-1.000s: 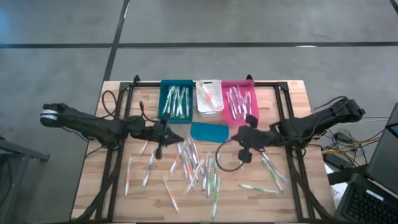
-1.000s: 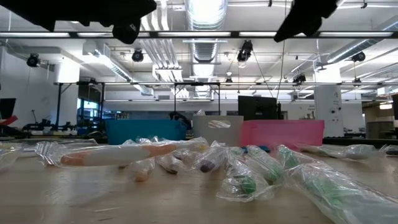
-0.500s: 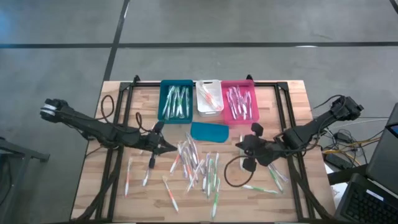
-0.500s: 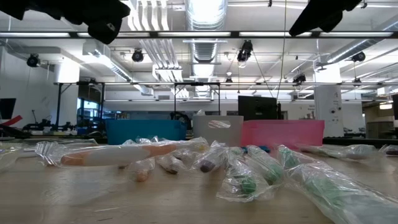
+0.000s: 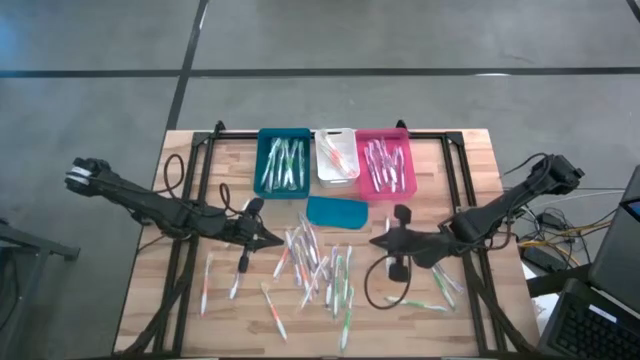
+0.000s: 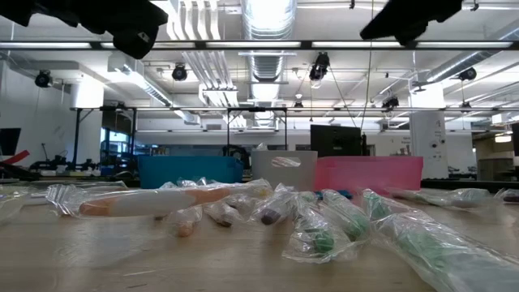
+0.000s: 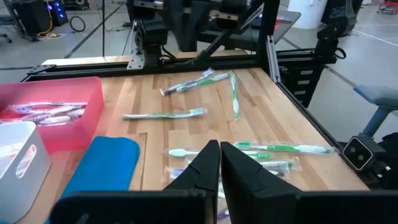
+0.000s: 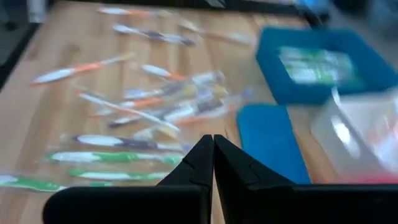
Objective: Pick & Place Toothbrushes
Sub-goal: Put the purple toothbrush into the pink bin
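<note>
Many thin toothbrushes (image 5: 318,268), white with green, pink or orange, lie scattered on the wooden table; they also show in the low view (image 6: 162,201), in clear wrappers. More lie in the teal bin (image 5: 284,163), white bin (image 5: 337,155) and pink bin (image 5: 386,162). My left gripper (image 5: 277,240) is shut and empty above the pile's left edge; its closed fingers show in the left wrist view (image 7: 219,149). My right gripper (image 5: 376,243) is shut and empty at the pile's right side, fingers together (image 8: 213,142).
A flat teal lid-like piece (image 5: 336,212) lies between the bins and the pile. A black cable loop (image 5: 385,290) hangs from the right arm. Black frame rails (image 5: 205,170) run along the table's left, right and far sides.
My left gripper has gone toward the table's near edge, to the pile's left edge, then held still. My right gripper has gone toward the near edge and then swung left toward the pile. Both stay shut.
</note>
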{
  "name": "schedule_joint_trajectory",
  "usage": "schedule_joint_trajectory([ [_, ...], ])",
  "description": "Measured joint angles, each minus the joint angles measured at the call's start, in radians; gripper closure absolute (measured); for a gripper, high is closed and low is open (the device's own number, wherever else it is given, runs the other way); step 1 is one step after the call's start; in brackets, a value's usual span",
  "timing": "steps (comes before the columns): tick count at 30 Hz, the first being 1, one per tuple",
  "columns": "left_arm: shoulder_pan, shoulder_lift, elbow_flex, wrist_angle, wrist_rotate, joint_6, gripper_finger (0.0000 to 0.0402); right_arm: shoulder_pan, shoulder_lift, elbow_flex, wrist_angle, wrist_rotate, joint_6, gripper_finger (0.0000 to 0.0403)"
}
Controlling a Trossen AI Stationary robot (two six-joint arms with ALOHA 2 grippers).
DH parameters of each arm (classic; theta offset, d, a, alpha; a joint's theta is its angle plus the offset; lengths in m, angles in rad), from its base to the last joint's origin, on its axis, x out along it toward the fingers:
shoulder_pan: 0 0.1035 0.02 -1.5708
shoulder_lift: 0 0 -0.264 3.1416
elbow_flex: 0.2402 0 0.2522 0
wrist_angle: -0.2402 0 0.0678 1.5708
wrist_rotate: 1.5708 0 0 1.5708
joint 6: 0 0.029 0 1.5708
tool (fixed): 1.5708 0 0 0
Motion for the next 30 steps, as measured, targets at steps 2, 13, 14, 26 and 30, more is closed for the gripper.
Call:
schedule_joint_trajectory([
  [2, 0.000, 0.000, 0.000, 0.000, 0.000, 0.000, 0.0381, 0.000, 0.003, -0.019, 0.077, -0.028, -0.117, 0.0394],
  [13, 0.000, 0.000, 0.000, 0.006, 0.000, 0.001, 0.0382, -0.047, 0.214, 0.052, 0.165, -0.061, -0.604, 0.0362],
  [14, 0.000, 0.000, 0.000, 0.006, 0.000, 0.001, 0.0383, -0.049, 0.242, 0.070, 0.164, -0.061, -0.633, 0.0352],
  [26, 0.000, 0.000, 0.000, -0.002, 0.000, 0.017, 0.0383, -0.049, 0.541, 0.378, -0.073, -0.046, -0.856, 0.0239],
  [30, 0.000, 0.000, 0.000, -0.002, 0.000, 0.017, 0.0380, -0.049, 0.630, 0.459, -0.155, -0.047, -0.891, 0.0219],
])
